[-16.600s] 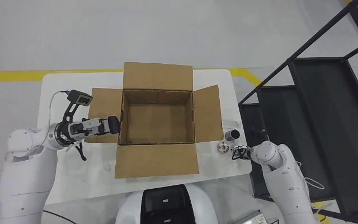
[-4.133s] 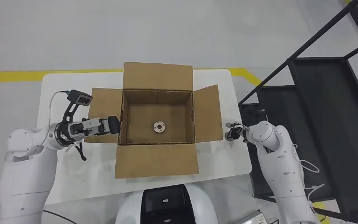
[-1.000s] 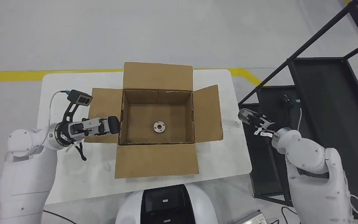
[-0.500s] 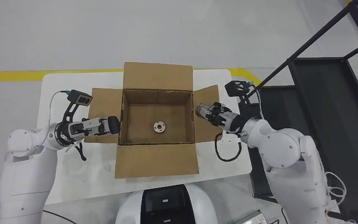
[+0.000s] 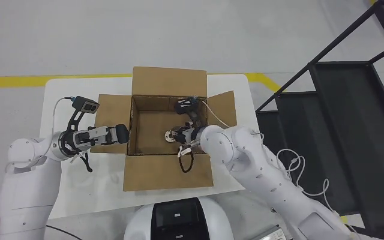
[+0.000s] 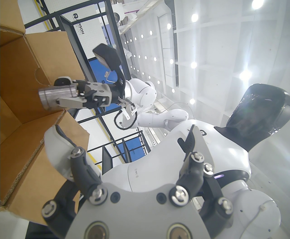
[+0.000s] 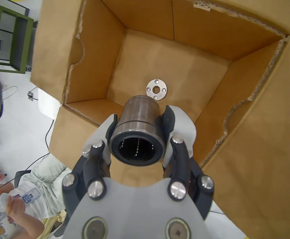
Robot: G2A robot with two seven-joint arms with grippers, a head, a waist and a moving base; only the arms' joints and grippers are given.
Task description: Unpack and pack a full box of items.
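From above, your right arm lay across the box (image 5: 169, 81), hiding part of its right wall and flap, and the right gripper (image 5: 181, 132) covered one edge of the flange disc (image 5: 168, 137) on the box floor. You could not tell whether the left gripper (image 5: 123, 133) touched the box's left wall. Both wrist views cut the box off.

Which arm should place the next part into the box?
Right. The right tool grips the cylinder above the open box, near the flange. The left tool is open and empty beside the box's left wall.
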